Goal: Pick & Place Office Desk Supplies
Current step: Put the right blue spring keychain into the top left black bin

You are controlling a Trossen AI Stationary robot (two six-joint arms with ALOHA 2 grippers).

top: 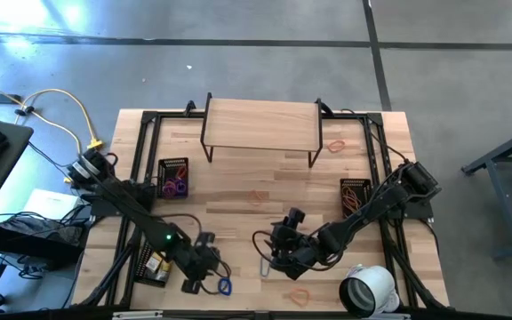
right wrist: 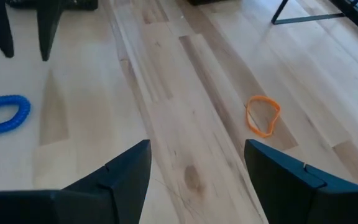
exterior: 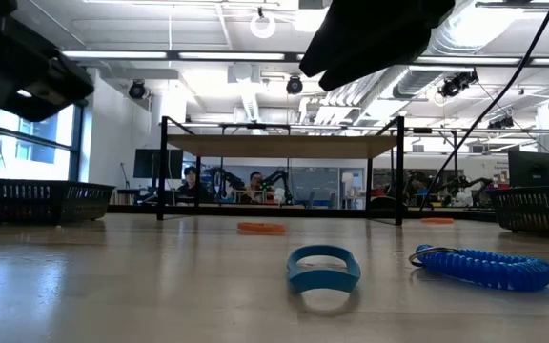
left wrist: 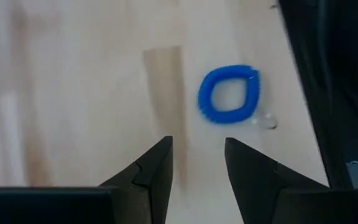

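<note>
A blue coil loop (left wrist: 229, 94) lies flat on the wooden table near its front edge, also seen in the high view (top: 225, 286) and the right wrist view (right wrist: 4, 114). My left gripper (left wrist: 197, 142) hovers open just short of it and above it (top: 210, 265), nothing between its fingers. My right gripper (right wrist: 196, 144) hangs open over the table's middle front (top: 278, 258), holding nothing. An orange band (right wrist: 263, 115) lies ahead of it. In the low view a blue band (exterior: 323, 268) stands on its edge beside the coil loop (exterior: 484, 267).
A large white open-mouthed container (top: 369, 289) sits at the front right. Black mesh baskets stand at the left (top: 174, 178), front left (top: 154, 267) and right (top: 356, 191). A wooden shelf on black legs (top: 260, 124) spans the back. More orange bands (top: 298, 296) (top: 254, 197) lie loose.
</note>
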